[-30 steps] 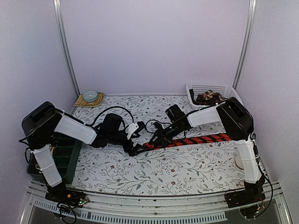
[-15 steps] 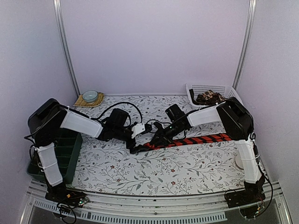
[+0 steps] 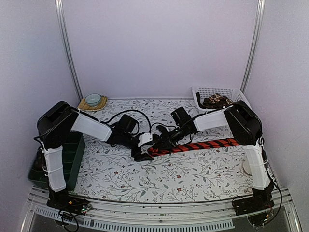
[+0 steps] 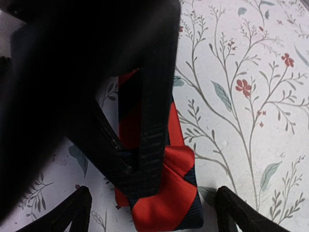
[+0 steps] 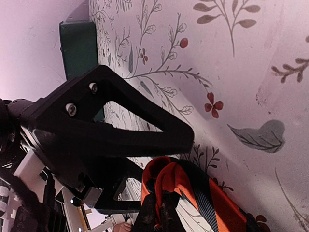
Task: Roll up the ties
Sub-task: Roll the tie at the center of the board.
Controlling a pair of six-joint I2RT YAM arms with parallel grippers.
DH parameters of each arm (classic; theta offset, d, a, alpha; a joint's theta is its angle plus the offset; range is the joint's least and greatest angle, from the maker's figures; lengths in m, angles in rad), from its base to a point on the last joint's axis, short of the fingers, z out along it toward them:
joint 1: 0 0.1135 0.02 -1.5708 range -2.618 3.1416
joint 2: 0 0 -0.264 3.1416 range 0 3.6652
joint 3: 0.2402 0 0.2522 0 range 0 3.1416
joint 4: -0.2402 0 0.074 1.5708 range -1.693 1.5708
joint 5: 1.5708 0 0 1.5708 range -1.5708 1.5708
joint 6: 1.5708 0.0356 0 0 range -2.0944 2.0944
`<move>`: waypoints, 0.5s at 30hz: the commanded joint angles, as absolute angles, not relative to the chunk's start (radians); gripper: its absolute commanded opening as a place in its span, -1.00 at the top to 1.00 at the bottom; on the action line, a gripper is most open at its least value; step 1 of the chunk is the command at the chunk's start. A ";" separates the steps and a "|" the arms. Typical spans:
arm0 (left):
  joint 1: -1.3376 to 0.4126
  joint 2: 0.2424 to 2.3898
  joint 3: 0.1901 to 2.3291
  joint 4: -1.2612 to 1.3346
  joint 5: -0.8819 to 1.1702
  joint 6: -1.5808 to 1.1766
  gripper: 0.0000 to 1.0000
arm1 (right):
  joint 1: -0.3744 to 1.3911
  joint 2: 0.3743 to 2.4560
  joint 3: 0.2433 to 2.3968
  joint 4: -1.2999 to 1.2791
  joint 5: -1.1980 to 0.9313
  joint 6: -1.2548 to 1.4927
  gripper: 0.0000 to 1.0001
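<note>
A red tie with black diagonal stripes [image 3: 203, 144] lies flat across the middle right of the table, its left end folded over. My right gripper [image 3: 157, 145] is shut on that folded end [image 5: 193, 193], pinching it between dark fingers [image 4: 149, 145]. My left gripper [image 4: 157, 217] is open. Its two fingertips [image 4: 72, 212] stand on either side of the tie's end [image 4: 169, 198], apart from the cloth. In the right wrist view one left finger [image 5: 120, 130] shows as a black triangle just above the fold. Brown-patterned ties [image 3: 216, 101] lie in the basket.
A white basket [image 3: 205, 91] stands at the back right. A bowl on a yellow mat [image 3: 92, 99] sits at the back left. A green bin [image 3: 67, 159] is at the left edge, a white disc [image 3: 247, 166] at the right. Black cables loop between the wrists.
My left arm has stretched rightwards until its open gripper straddles the tie's left end. My right gripper has shut on the folded end.
</note>
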State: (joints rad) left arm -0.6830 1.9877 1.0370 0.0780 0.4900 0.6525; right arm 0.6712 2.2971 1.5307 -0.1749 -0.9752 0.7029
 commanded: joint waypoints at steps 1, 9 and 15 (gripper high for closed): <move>-0.677 2.037 1.092 -0.004 0.493 0.681 -0.68 | 0.672 2.304 1.548 -0.165 -1.002 0.700 0.94; -0.672 2.052 1.105 -0.015 0.535 0.688 -0.33 | 0.673 2.307 1.554 -0.180 -0.993 0.699 0.72; -0.676 2.045 1.100 -0.026 0.527 0.686 0.12 | 0.669 2.301 1.565 -0.203 -0.966 0.693 0.49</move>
State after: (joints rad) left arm -0.6796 2.0296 1.0977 0.0120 0.5320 0.6792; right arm 0.6712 2.2974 1.5311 -0.1802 -0.9787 0.7017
